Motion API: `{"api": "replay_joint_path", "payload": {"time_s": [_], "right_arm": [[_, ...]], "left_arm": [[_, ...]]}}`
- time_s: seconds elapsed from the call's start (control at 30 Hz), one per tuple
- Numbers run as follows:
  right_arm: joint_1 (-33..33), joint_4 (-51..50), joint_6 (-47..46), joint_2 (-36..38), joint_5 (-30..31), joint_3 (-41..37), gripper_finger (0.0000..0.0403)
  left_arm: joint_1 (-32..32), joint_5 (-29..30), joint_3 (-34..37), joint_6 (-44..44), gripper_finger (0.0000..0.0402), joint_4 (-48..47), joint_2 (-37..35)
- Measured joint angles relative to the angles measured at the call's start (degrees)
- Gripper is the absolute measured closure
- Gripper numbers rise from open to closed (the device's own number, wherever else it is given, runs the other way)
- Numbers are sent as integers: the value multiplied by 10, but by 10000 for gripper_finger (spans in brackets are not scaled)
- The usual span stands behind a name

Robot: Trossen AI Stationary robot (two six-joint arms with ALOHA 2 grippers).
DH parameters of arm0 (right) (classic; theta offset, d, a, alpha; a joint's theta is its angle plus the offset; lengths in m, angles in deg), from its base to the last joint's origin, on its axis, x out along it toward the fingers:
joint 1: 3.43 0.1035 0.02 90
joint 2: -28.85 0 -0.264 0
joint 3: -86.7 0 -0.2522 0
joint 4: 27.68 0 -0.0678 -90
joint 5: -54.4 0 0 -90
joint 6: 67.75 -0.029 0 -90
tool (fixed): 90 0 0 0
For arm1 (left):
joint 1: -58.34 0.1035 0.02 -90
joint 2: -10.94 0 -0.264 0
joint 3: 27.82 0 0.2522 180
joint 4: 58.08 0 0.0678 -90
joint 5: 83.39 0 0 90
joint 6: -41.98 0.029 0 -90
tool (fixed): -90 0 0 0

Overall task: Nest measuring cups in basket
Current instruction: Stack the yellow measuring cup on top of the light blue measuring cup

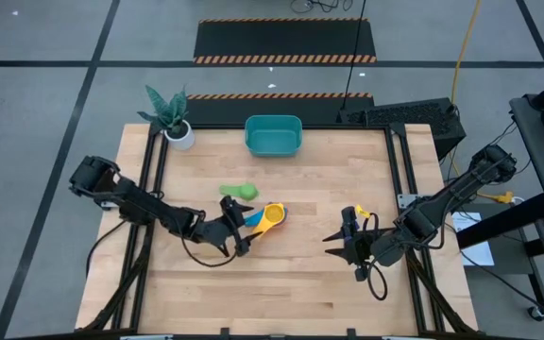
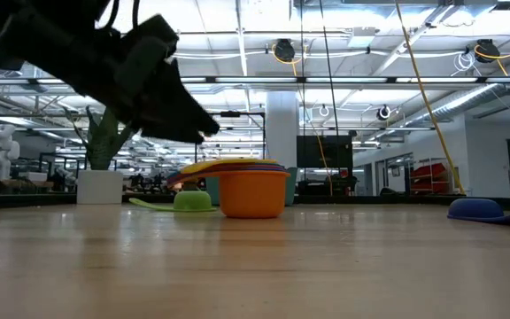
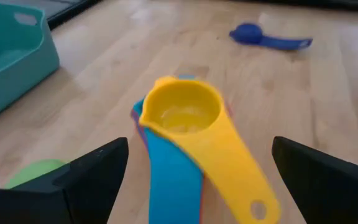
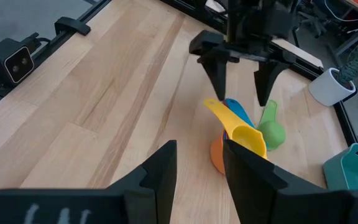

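A stack of nested measuring cups [image 1: 268, 217] stands on the table's middle, an orange cup [image 2: 253, 195] at the bottom and a yellow one [image 3: 182, 112] on top. A light blue handle [image 3: 173, 180] lies beside the yellow one. My left gripper [image 1: 239, 234] is open, with its fingers on either side of these handles [image 4: 219, 109] and clear of them. A green cup [image 1: 239, 190] lies just beyond the stack. A dark blue cup [image 3: 253, 34] lies alone toward the right. The teal basket [image 1: 273, 135] stands at the far edge. My right gripper [image 1: 346, 247] hovers right of the stack, narrowly open and empty.
A white plant pot [image 1: 179, 135] stands at the far left corner, left of the basket. A black box [image 1: 404, 118] sits beyond the far right corner. Bare wood lies along the near edge and between the two grippers.
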Motion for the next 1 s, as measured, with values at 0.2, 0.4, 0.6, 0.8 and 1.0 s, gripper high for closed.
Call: {"api": "replay_joint_path", "payload": {"time_s": [0.2,0.4,0.6,0.8,1.0], "right_arm": [[0,0,0,0,0,0,277],[0,2,-2,0,0,0,277],[0,2,-1,0,0,0,277],[-2,3,0,0,0,0,277],[-15,3,-2,0,0,0,277]], "left_arm": [[-19,22,-22,10,2,2,13],[-27,55,-47,-5,2,-49,14],[-30,59,-74,-27,2,-96,19],[-30,59,-74,-34,2,-95,22],[-30,37,-74,-47,2,-96,22]]}}
